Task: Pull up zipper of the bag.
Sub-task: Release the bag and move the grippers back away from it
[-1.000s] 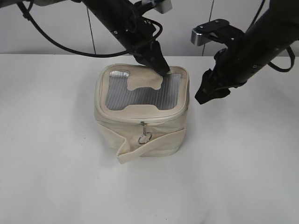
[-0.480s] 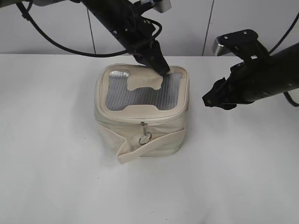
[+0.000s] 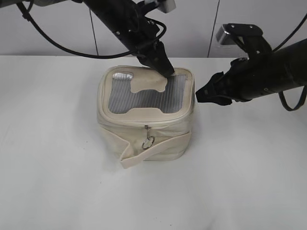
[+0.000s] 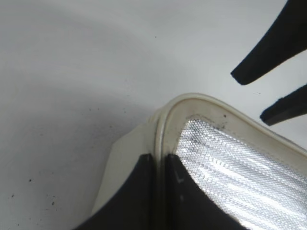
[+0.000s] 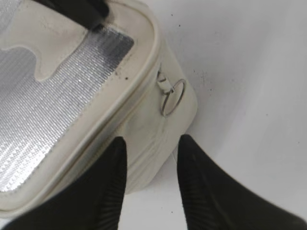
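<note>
The cream bag (image 3: 144, 136) stands mid-table with its grey ribbed panel and bone-shaped patch on top. The zipper runs around the lid rim; its silver pull and ring (image 3: 148, 140) hang at the front. My left gripper (image 3: 166, 71) is shut on the lid's back rim (image 4: 159, 143), with the piping between its fingers (image 4: 159, 160). My right gripper (image 3: 200, 94) is open and empty, level with the bag's right side, its fingers (image 5: 151, 146) either side of the bag's corner (image 5: 148, 129) without touching it.
The bag's loose strap end (image 3: 132, 159) sticks out at the front left. The white table (image 3: 57, 167) lies all around the bag. A grey panelled wall (image 3: 57, 28) stands behind. The right gripper's fingertips (image 4: 268, 62) show in the left wrist view.
My right gripper swung from pointing down to pointing sideways, then moved left, closer to the bag's right side. The left gripper and the bag have not moved.
</note>
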Robot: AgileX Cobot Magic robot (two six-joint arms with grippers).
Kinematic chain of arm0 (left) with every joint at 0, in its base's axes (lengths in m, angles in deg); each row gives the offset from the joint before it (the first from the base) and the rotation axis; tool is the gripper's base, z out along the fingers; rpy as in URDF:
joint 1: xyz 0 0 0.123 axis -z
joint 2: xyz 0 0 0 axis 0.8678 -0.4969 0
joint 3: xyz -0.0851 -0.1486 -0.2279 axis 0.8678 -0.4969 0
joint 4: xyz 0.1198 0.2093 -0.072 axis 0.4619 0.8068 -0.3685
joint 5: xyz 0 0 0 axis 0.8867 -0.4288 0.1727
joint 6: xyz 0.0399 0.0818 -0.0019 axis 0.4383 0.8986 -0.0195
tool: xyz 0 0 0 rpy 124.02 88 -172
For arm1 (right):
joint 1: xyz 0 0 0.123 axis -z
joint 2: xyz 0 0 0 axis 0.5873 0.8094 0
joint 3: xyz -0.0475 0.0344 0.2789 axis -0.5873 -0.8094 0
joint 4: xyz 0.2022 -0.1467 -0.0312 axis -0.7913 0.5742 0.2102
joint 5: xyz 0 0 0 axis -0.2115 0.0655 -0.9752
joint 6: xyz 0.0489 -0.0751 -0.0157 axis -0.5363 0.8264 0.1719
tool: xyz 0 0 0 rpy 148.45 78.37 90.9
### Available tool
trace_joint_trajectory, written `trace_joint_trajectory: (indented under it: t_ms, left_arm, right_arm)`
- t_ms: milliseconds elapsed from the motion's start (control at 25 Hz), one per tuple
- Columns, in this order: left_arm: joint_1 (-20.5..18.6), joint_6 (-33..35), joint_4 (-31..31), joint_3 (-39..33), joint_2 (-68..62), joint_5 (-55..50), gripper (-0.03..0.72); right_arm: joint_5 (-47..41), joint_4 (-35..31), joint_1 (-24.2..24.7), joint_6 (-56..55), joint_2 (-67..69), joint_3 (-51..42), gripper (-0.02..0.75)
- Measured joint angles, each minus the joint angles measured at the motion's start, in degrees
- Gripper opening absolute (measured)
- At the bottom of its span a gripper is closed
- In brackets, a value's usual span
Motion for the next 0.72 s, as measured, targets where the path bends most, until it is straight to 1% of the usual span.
trace_joint_trajectory:
  t_ms: [160, 240, 600, 720]
  left_arm:
    - [0.0, 0.0, 0.0, 0.0, 0.0, 0.0, 0.041]
    - [0.0, 0.0, 0.0, 0.0, 0.0, 0.0, 0.041]
    - [0.0, 0.0, -0.1, 0.0, 0.0, 0.0, 0.041]
    - [0.0, 0.0, -0.1, 0.0, 0.0, 0.0, 0.041]
  right_arm:
    - [-0.1, -0.2, 0.0, 0.4, -1.0, 0.4, 0.368]
    - [-0.1, 0.5, 0.0, 0.9, -1.1, 0.4, 0.393]
    - [2.2, 1.3, 0.0, 3.3, 0.8, 0.4, 0.405]
    - [2.3, 0.0, 0.0, 5.5, 2.6, 0.4, 0.4]
